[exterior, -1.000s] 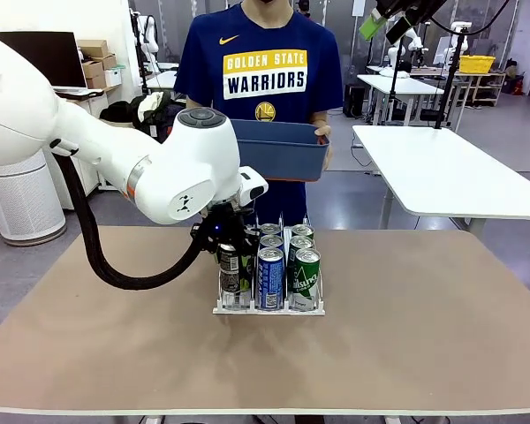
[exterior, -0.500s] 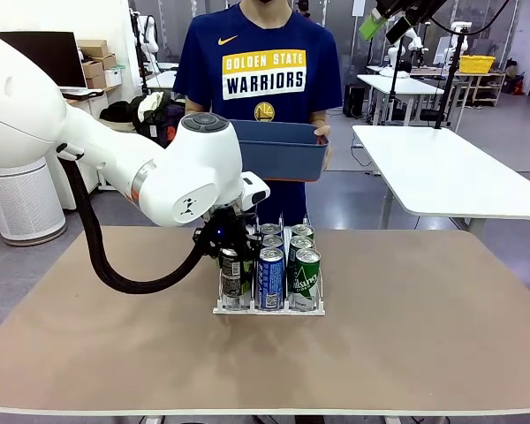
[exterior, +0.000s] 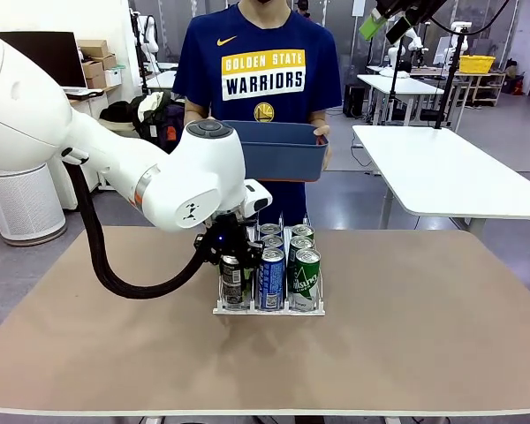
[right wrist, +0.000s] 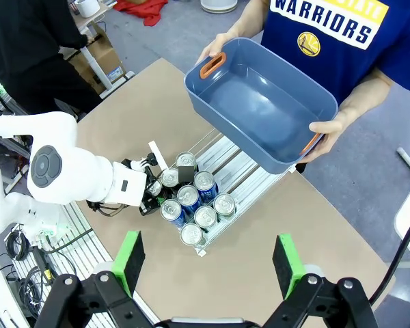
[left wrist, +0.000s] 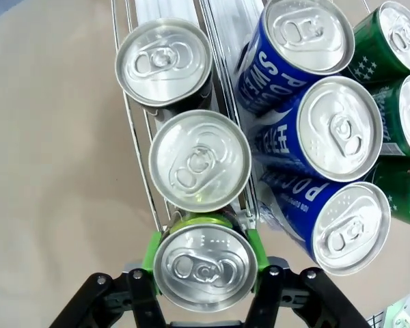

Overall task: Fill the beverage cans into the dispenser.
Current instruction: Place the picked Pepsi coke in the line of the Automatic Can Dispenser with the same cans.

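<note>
The dispenser (exterior: 269, 309) stands mid-table, its three lanes holding beverage cans: black ones (exterior: 232, 281) on the left, blue (exterior: 270, 278) in the middle, green (exterior: 306, 276) on the right. My left gripper (exterior: 227, 249) hangs straight down over the front of the left lane. In the left wrist view its green pads (left wrist: 150, 253) press both sides of the nearest silver-topped can (left wrist: 205, 263). Two more cans (left wrist: 199, 160) stand ahead of it in that lane, beside the wire divider (left wrist: 133, 137). My right gripper (right wrist: 208, 266) is open high above the table, holding nothing.
A person at the far edge holds an empty blue-grey tub (exterior: 278, 148) with both hands, just behind and above the dispenser (right wrist: 225, 171). Bare tabletop (exterior: 424, 327) spreads on all sides. A second white table (exterior: 450, 168) stands at the back right.
My left arm has shifted slightly down over the left lane. The black can it holds now sits lower, down in the lane's front. The right arm has not moved.
</note>
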`<action>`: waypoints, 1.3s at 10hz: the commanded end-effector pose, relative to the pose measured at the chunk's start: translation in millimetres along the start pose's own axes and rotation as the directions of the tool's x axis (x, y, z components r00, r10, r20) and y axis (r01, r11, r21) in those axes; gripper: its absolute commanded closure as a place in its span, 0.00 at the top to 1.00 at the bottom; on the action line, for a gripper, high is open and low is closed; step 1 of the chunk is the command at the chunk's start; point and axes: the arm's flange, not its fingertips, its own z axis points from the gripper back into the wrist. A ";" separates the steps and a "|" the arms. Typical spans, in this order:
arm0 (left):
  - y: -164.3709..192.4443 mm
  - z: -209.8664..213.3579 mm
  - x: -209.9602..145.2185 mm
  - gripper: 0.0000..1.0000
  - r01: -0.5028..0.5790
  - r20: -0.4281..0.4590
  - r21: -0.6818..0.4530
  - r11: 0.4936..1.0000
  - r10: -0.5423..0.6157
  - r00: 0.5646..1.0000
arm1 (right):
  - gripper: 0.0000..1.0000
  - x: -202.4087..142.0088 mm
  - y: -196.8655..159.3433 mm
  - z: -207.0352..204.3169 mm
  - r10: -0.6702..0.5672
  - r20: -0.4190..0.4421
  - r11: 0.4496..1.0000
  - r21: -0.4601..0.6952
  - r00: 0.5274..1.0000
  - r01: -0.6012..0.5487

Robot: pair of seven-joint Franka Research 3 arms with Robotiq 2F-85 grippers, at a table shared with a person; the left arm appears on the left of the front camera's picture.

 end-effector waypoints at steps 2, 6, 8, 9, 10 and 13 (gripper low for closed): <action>0.1 -3.1 -6.9 0.77 0.003 -0.024 -0.021 1.000 -0.004 1.000 | 1.00 -0.3 0.8 0.1 -0.004 -0.003 1.000 0.000 1.000 0.004; 9.6 19.9 -14.7 1.00 -0.039 -0.007 -0.033 0.999 0.039 0.999 | 1.00 -0.3 0.8 0.1 -0.004 -0.003 1.000 0.000 1.000 0.004; 12.8 38.2 -20.8 1.00 -0.041 0.027 -0.038 0.998 0.042 0.999 | 1.00 -0.3 0.8 0.1 -0.004 -0.003 1.000 0.000 1.000 0.004; 11.8 42.3 -23.2 1.00 -0.031 0.028 -0.044 0.999 0.033 0.999 | 1.00 -0.3 0.8 0.1 -0.004 -0.003 1.000 0.000 1.000 0.004; 13.0 42.9 -23.5 1.00 -0.028 0.036 -0.054 0.998 0.030 0.999 | 1.00 -0.3 0.8 0.1 -0.004 -0.003 1.000 0.000 1.000 0.004; 7.2 38.9 -13.3 1.00 -0.050 0.036 -0.033 0.998 0.051 0.998 | 1.00 -0.3 0.8 0.1 -0.004 -0.003 1.000 0.000 1.000 0.004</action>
